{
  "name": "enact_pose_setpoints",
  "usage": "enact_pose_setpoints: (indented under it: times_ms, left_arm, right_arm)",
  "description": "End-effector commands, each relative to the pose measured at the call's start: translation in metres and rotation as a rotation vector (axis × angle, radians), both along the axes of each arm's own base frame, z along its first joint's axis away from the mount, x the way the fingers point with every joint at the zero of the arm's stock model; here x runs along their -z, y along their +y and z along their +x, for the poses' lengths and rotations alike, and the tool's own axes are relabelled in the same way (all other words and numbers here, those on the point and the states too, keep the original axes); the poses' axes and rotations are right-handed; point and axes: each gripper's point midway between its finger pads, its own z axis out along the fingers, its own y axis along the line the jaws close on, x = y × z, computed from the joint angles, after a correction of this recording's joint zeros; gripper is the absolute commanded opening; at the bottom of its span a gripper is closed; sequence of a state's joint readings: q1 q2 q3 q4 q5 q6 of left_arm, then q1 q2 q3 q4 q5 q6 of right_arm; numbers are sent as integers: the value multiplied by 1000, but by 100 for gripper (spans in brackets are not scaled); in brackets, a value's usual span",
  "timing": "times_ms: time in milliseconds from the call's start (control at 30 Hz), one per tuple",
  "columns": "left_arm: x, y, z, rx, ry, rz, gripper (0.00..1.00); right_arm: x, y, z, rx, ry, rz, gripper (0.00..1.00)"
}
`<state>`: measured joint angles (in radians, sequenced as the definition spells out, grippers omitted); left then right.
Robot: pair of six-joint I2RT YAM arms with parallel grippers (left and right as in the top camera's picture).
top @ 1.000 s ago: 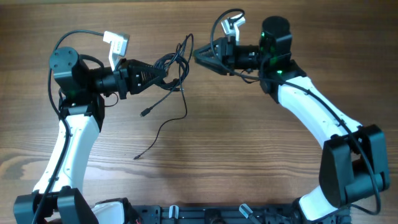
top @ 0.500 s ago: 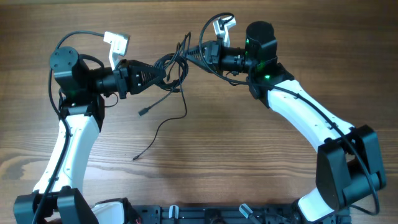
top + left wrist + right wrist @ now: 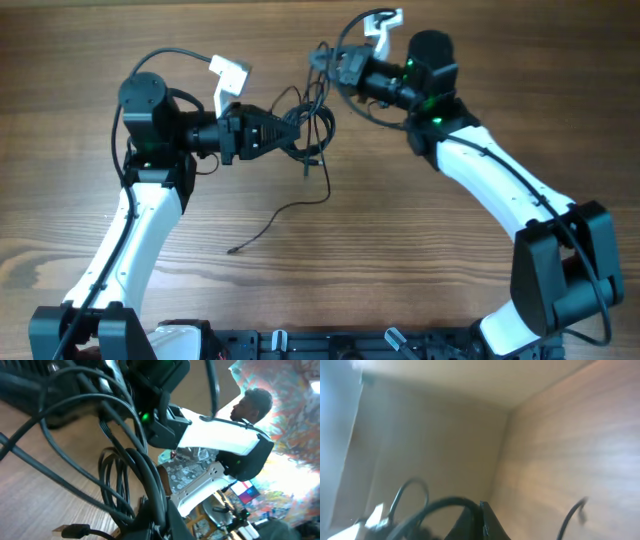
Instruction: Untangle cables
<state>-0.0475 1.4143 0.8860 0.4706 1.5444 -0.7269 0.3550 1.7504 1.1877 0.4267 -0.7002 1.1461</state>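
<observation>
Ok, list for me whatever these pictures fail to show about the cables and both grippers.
Overhead: the knot in the cables; strands too thin and overlapped to trace, partly covered by the left gripper.
Overhead: whether the shut right gripper pinches a strand; tips too small, black on black.
Left wrist: the plug, dim at the bottom edge, type unreadable.
Right wrist: the cord at the bottom edge, smeared by blur.

No writing, label, brand or number is readable in any view; the colourful clutter [image 3: 295, 420] in the left wrist view is too blurred.
</observation>
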Motion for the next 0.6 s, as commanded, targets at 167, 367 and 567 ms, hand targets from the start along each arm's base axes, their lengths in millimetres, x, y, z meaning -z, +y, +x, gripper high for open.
enact_pose_setpoints:
  times_ms: [167,367,567]
  left_arm:
    - [-11,-3,-9,45,-12,-2,4]
    - [-13,5,-4,15,-16,-2,4]
    - [-13,17,3,-26,22,-1,4]
  right_arm:
    - [40,-89,44,235,14,-206,8]
    - [79,-94,27,164,54,-370,4]
    - [104,-98,11,124,137,-441,84]
